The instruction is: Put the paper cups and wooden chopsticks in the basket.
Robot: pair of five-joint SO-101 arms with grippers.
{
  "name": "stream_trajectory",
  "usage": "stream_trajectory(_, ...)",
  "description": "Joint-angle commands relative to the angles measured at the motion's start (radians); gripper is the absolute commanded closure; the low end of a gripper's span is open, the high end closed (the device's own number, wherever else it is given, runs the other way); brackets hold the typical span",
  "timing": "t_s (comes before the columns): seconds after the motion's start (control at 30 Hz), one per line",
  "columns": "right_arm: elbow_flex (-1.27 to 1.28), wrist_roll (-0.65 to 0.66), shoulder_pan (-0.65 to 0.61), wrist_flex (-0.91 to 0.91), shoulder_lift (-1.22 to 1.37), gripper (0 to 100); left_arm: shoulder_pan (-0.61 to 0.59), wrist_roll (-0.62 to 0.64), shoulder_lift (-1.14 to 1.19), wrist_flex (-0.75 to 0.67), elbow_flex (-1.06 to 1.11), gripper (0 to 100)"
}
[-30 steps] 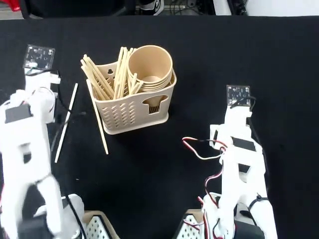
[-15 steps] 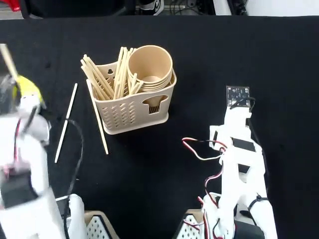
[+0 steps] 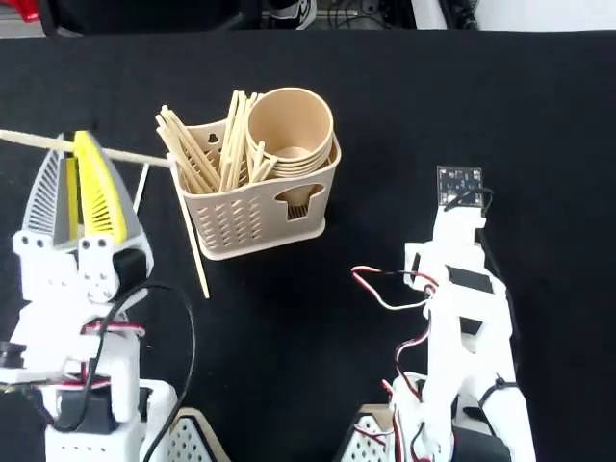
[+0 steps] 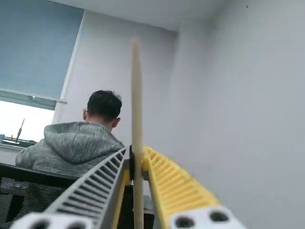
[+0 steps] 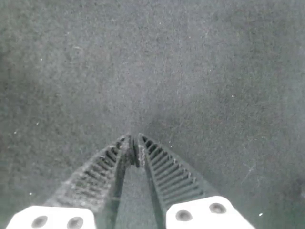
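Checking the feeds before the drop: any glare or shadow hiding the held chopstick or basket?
High view: evenly lit, no glare; held chopstick and basket stand out against black cloth. Left wrist view: bright window behind, chopstick in the left hand unobscured. Right wrist view: dim, black cloth under the right hand.

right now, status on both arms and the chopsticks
Left gripper, jaws shut on held chopstick, beside basket. Right gripper, jaws shut, empty. Loose chopstick on table by basket.

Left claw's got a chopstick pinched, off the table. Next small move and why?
Probably carry the left claw toward the basket and keep the chopstick tip-down. It is held roughly upright, its end just reaching the basket's rim in the high view, so releasing now would likely drop it outside.
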Motion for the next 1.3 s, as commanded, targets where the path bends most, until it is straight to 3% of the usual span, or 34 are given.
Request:
stream_trajectory(0.0, -0.005, 0.008, -0.009, -0.017, -0.001, 97.7, 0.013, 0.072, 0.164, -0.037, -0.119, 97)
stream_trajectory(0.47, -0.005, 0.008, -0.009, -0.017, -0.001, 97.7, 0.024, 0.124, 0.539, -0.029, -0.157, 97)
stream_trajectory(0.57, -0.005, 0.008, -0.009, -0.017, -0.001, 97.7, 0.041, 0.124, 0.574, 0.003, -0.159, 90)
stream_trajectory(0.83, -0.005, 0.008, -0.009, -0.017, -0.001, 97.7, 0.067, 0.118, 0.578, 0.457, -0.387, 83)
stream_trajectory(1.13, -0.005, 0.008, -0.009, -0.017, -0.001, 97.7, -0.142, -0.132, 0.667, 1.307, -0.966, 83)
stream_trajectory(1.27, -0.004, 0.008, -0.009, -0.015, -0.001, 97.7, -0.151, -0.282, 0.815, 1.487, -1.015, 83)
